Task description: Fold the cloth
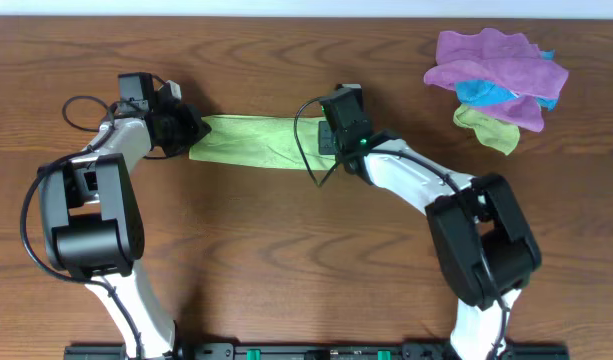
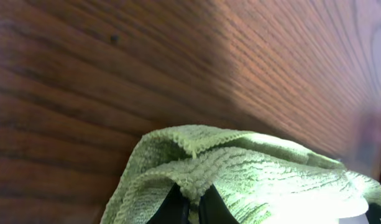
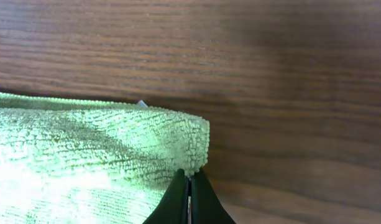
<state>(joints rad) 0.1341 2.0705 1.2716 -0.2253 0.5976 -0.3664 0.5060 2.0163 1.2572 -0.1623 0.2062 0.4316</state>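
The lime-green cloth (image 1: 254, 142) lies as a folded strip stretched between my two grippers on the wooden table. My left gripper (image 1: 183, 131) is shut on the cloth's left end; in the left wrist view the dark fingertips (image 2: 176, 208) pinch a bunched fold of the cloth (image 2: 252, 174). At the right end, my right gripper (image 1: 329, 137) is shut on a corner. In the right wrist view its tips (image 3: 178, 200) close on the edge of the cloth (image 3: 84, 149), with a bit of white tag (image 3: 141, 102) peeking out behind.
A pile of purple (image 1: 496, 62), blue (image 1: 483, 93) and dull green (image 1: 488, 126) cloths lies at the back right. Bare wooden table (image 1: 286, 250) stretches in front of the strip.
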